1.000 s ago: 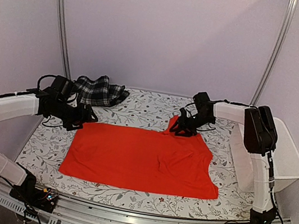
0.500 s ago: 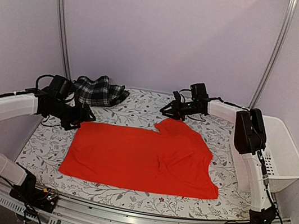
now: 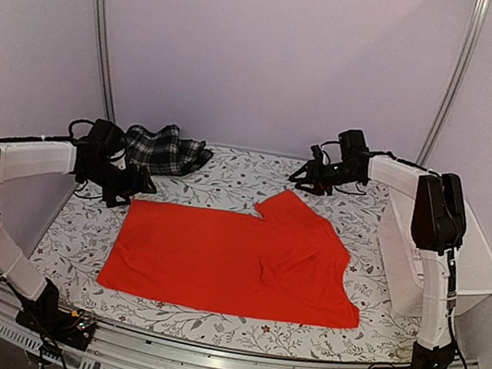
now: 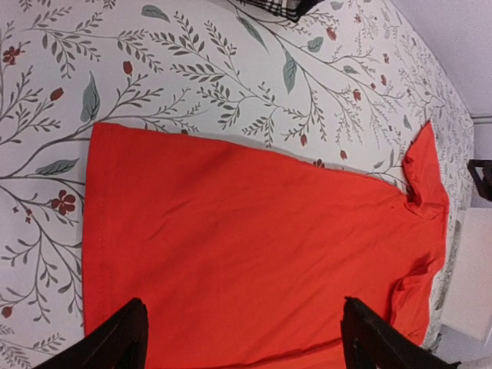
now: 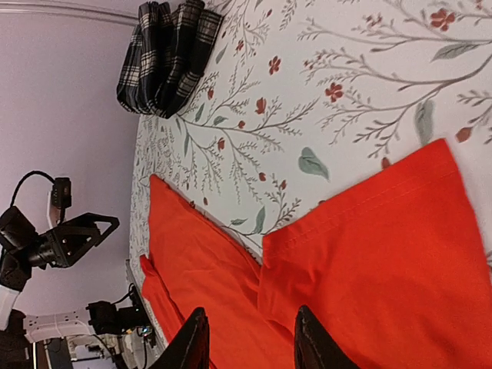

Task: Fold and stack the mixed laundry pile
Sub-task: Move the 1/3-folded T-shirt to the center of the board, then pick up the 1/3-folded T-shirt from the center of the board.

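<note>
One red shirt (image 3: 229, 261), flat, long axis left-right

We see a table under a floral cover (image 3: 229, 171). On it, a red shirt (image 3: 224, 261) lies spread flat across the middle and near part, its far right sleeve sticking out past the body's far edge. A black-and-white plaid garment (image 3: 165, 148) sits bunched at the far left corner, apart from the shirt. A white basket (image 3: 481, 252) stands at the right edge.
</note>
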